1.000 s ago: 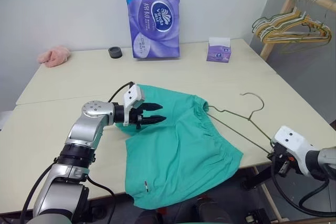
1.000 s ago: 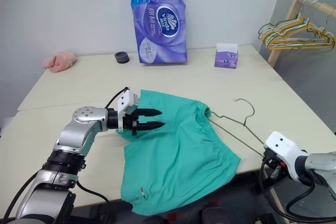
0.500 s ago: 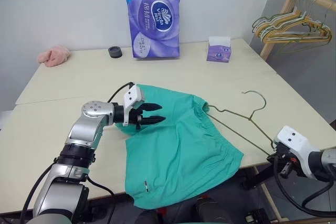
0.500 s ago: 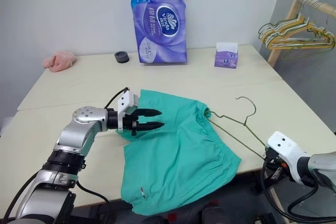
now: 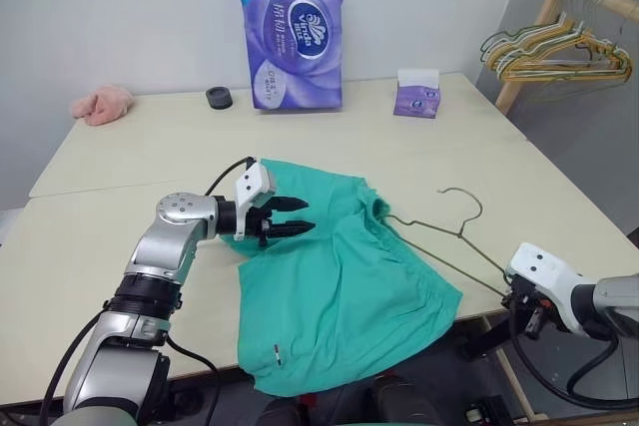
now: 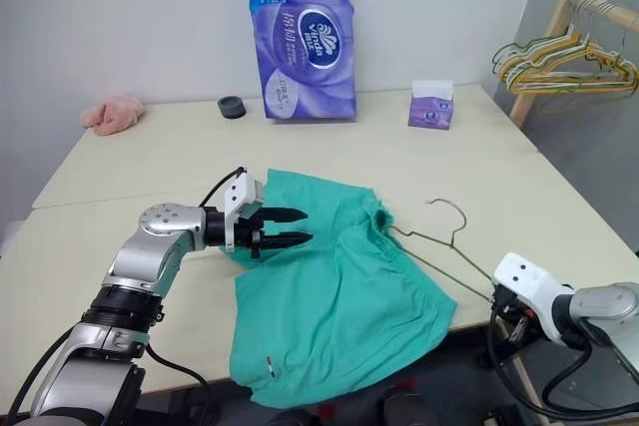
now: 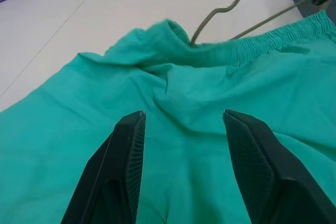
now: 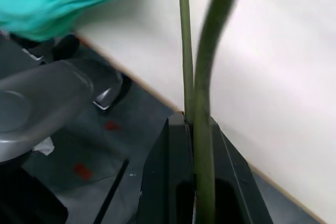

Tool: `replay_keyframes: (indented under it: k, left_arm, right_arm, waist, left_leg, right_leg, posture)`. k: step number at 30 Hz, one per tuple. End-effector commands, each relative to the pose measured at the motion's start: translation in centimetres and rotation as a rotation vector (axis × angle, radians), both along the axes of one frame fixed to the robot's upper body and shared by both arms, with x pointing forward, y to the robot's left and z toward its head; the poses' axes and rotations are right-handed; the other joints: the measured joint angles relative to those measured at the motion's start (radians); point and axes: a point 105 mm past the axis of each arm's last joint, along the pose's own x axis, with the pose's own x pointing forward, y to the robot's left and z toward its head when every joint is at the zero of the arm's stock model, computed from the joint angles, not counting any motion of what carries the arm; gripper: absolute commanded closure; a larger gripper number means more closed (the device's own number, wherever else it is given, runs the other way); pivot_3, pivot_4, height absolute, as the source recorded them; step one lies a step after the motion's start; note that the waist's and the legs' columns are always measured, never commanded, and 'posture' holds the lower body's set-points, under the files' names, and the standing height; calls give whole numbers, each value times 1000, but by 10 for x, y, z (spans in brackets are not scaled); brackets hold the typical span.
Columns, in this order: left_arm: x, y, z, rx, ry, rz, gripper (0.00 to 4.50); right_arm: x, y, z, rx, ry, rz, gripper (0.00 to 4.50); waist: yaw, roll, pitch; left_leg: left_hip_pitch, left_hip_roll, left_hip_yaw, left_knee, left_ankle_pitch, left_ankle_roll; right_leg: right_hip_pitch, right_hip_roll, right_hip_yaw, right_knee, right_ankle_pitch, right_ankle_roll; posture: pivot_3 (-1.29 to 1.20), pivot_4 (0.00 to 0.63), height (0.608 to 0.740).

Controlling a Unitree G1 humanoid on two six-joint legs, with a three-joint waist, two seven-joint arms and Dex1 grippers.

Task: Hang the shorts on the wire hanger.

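Right gripper [image 8: 195, 145] clamps the wire hanger [image 5: 444, 236] at the tabletop [image 5: 120, 157] edge; left gripper [image 5: 303, 216] hovers part-open over the shorts [image 5: 339, 286].

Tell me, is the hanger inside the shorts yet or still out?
Partly in. One end of the wire hanger runs under the waistband of the shorts; its hook lies bare, and its other end is pinched in the right gripper.

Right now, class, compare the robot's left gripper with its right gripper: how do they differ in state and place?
The left gripper is open and holds nothing; the right gripper is shut on the wire hanger. The left gripper hovers over the shorts above the table; the right gripper sits off the table's near edge. Both have two black fingers.
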Motion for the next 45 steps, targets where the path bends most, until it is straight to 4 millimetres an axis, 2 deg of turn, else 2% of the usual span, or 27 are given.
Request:
replay_keyframes:
  k: [1, 3, 6, 11, 16, 22, 26, 30, 33, 37, 40, 43, 45]
  left_arm:
    - [2, -1, 14, -1, -65, -6, 2013]
    - [2, -1, 13, -2, -64, -5, 2013]
    - [1, -1, 12, -2, -63, -6, 2013]
    - [3, -1, 14, -4, -68, -4, 2013]
    - [7, -1, 20, -22, -81, 4, 2013]
    - [8, -2, 24, -37, -94, 21, 2013]
    - [8, -2, 27, -46, -99, 29, 2013]
    - [9, -2, 29, -54, -101, 37, 2013]
    - [12, -1, 33, -72, -111, 63, 2013]
    - [16, 1, 37, -94, -120, 99, 2013]
    - [31, 7, 49, -159, -142, 196, 2013]
    - [38, 9, 60, -209, -163, 231, 1464]
    - [47, 12, 75, -267, -188, 273, 936]
  right_arm:
    - [10, -8, 10, -30, -48, 1, 4500]
    - [9, -9, 9, -30, -40, 4, 4500]
    - [5, 0, 6, 30, 9, 25, 4500]
    - [10, 8, 4, 100, 74, 41, 4500]
    - [37, 14, -1, 150, 117, 34, 4500]
    - [54, 11, -10, 131, 140, 15, 4500]
    - [59, 29, -8, 202, 168, 30, 4500]
    - [69, 39, -7, 218, 145, 26, 4500]
    - [83, 46, 1, 246, 79, 4, 4500]
    - [89, 49, 15, 272, 13, -3, 4500]
    - [97, 52, 39, 311, -104, -25, 4500]
    - [98, 58, 47, 342, -148, -29, 4500]
    - [95, 70, 53, 375, -174, -13, 4500]
  waist:
    - [0, 0, 0]
    - [0, 0, 0]
    - [0, 0, 0]
    - [-2, 1, 1]
    - [-7, 2, 2]
    - [0, 2, 3]
    - [-1, 2, 3]
    - [0, 2, 3]
    - [-1, 2, 3]
    - [1, 2, 3]
    - [2, 2, 3]
    - [2, 3, 3]
    - [2, 3, 3]
  left_leg:
    - [0, 0, 0, 0, 0, 0]
    - [-1, 0, 0, 0, 0, 0]
    - [-1, 0, 0, 0, 0, 0]
    - [0, 0, 0, 1, 0, 0]
    - [0, 0, 0, 1, 0, 0]
    - [-2, 0, -1, 0, -1, 1]
    - [-4, -1, -1, 0, -1, 1]
    - [-4, -1, -2, 0, -1, 1]
    - [-4, -1, -2, 1, -1, 1]
    - [-4, -1, -2, 1, -1, 1]
    - [-5, -2, -3, 1, -1, 1]
    - [-9, -2, -5, 3, -1, 1]
    - [-10, -2, -5, 3, -1, 1]
  right_leg:
    - [0, 0, 0, 0, 0, 0]
    - [-1, 0, 0, 0, 0, 0]
    - [-1, 0, 0, 0, 0, 0]
    - [0, 0, 0, 1, 0, 0]
    - [-1, 0, 0, 1, 0, 0]
    - [-3, -2, -2, 2, 4, -5]
    - [-4, -3, -3, 1, 4, -5]
    - [-4, -3, -3, 2, 4, -6]
    - [-4, -4, -4, 2, 5, -6]
    - [-4, -4, -4, 2, 5, -6]
    - [-5, -5, -5, 2, 5, -6]
    - [-7, -5, -7, 3, 5, -7]
    - [-8, -5, -7, 3, 5, -6]
  posture:
    - [-219, 73, 740]
    - [-219, 73, 740]
    - [-219, 73, 740]
    - [-220, 73, 740]
    - [-211, 70, 740]
    - [-194, 67, 740]
    - [-189, 66, 740]
    - [-185, 65, 740]
    - [-182, 65, 740]
    - [-183, 64, 740]
    - [-189, 63, 740]
    - [-197, 61, 740]
    - [-200, 60, 740]
